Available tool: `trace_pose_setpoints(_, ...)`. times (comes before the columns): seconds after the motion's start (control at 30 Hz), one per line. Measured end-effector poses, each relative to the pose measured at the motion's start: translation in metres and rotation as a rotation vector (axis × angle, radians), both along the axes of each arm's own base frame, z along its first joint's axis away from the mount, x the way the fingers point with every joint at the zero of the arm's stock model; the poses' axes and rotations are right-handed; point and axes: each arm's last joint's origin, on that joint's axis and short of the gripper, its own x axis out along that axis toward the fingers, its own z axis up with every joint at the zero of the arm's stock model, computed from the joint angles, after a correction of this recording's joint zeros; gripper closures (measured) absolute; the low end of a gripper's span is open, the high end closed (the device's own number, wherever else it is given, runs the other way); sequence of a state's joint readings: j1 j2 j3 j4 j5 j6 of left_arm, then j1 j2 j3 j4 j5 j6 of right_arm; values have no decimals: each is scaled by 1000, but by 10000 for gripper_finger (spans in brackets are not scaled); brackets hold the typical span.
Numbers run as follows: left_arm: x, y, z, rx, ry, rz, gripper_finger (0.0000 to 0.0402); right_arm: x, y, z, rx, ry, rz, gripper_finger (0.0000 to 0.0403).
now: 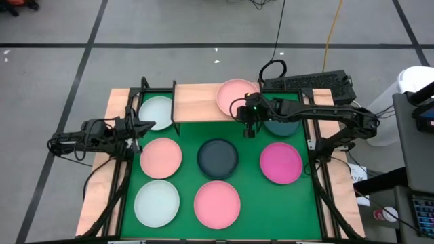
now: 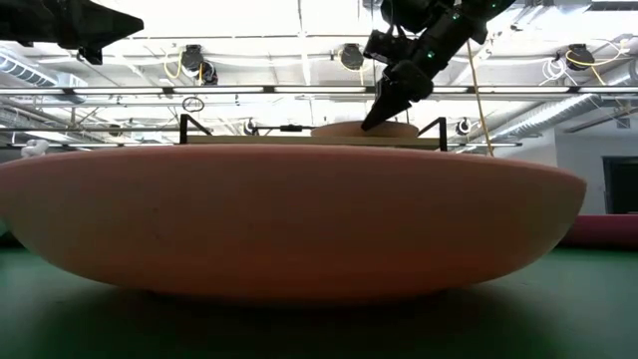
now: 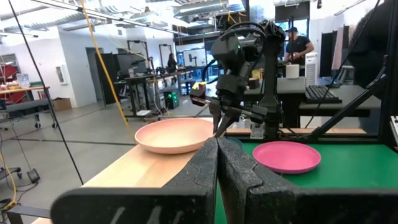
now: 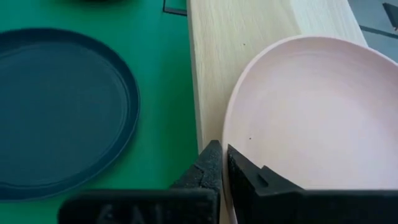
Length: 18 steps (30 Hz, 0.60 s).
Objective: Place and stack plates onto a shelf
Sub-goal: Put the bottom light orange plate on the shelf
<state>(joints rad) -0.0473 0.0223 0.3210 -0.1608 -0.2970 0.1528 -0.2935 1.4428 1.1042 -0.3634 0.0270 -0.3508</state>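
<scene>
A pale pink plate lies on the shelf, a light wooden board at the table's far side. My right gripper is shut at that plate's near rim. My left gripper waits shut at the table's left edge, holding nothing. On the green mat lie a salmon plate, a dark teal plate, a magenta plate, a mint plate and a pink plate. Another mint plate sits by the shelf's left end. Another teal plate shows under my right arm. My right gripper pinches the pale pink plate's near rim between its two fingers, one on the inner side and one on the outer. The fingers slant down onto it from the table's right. The plate rests on the shelf board.
The shelf's black metal legs stand at its corners. The shelf's left half is bare wood. A keyboard lies beyond the table's far right corner. In the low view, a plate close to the camera hides most of the table.
</scene>
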Motion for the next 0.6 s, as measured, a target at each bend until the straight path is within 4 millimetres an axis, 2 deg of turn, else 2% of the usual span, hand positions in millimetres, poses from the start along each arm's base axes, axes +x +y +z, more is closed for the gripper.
trace_pose_setpoints(0.47,0,0,0,0,0,0,389,-2,-2,-3,-15,30,-86,353)
trace_pose_setpoints(0.6,0,0,0,0,0,0,389,-5,-1,2,-19,13,-89,343)
